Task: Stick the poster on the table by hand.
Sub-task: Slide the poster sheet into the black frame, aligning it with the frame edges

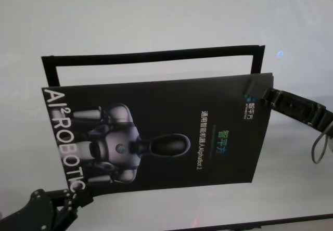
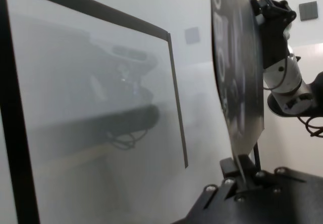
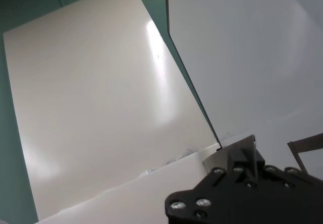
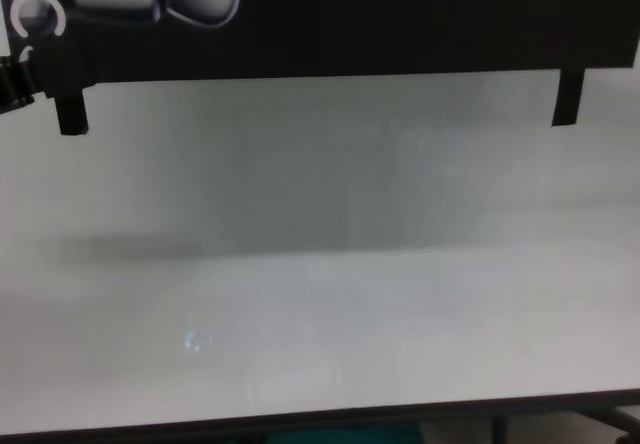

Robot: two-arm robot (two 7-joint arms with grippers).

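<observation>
The poster (image 1: 156, 132) is a glossy black sheet with white lettering and a silver-grey robot picture. It hangs in the air above the white table (image 1: 156, 17), held at two opposite corners. My left gripper (image 1: 73, 192) is shut on its near left corner. My right gripper (image 1: 256, 97) is shut on its far right corner. The left wrist view shows the poster (image 2: 237, 82) edge-on, rising from my left gripper (image 2: 241, 178). The right wrist view shows its white back (image 3: 101, 108) above my right gripper (image 3: 237, 151). The chest view shows its lower edge (image 4: 350, 14) over the table (image 4: 320, 264).
A frame of narrow black tape strips (image 1: 156, 54) lies on the table beyond and partly under the poster. It also shows in the left wrist view (image 2: 174, 98). Two short tape ends (image 4: 70, 114) show below the poster in the chest view. The table's near edge (image 4: 320, 404) is dark.
</observation>
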